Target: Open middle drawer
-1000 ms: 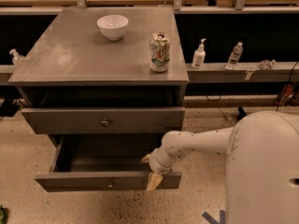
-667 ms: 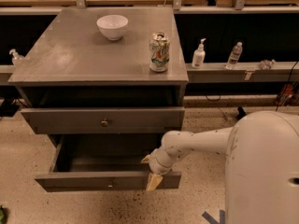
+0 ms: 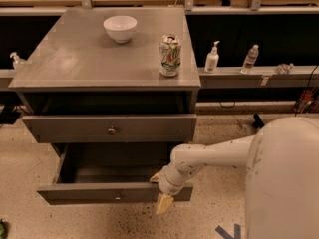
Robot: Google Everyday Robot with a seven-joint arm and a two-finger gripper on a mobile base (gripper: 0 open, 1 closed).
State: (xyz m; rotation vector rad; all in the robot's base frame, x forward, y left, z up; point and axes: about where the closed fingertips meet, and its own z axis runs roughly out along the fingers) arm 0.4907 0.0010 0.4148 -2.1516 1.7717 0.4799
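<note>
The middle drawer (image 3: 89, 193) is the lower of the two grey drawers in view. It is pulled far out, and its dark inside shows behind a flat front with a small dull knob (image 3: 117, 198). My gripper (image 3: 160, 190) sits at the right end of that front panel, at its top edge, on the end of the white arm (image 3: 214, 156) that reaches in from the right. Above it, the taller-fronted drawer (image 3: 65, 128) with a shinier knob (image 3: 110, 131) stands slightly out from the cabinet.
On the grey cabinet top (image 3: 75, 63) stand a white bowl (image 3: 119, 28) and a green-and-white can (image 3: 170, 55). Two bottles (image 3: 212, 58) (image 3: 250, 59) stand on a ledge to the right. My white body (image 3: 284, 183) fills the lower right. The floor is speckled.
</note>
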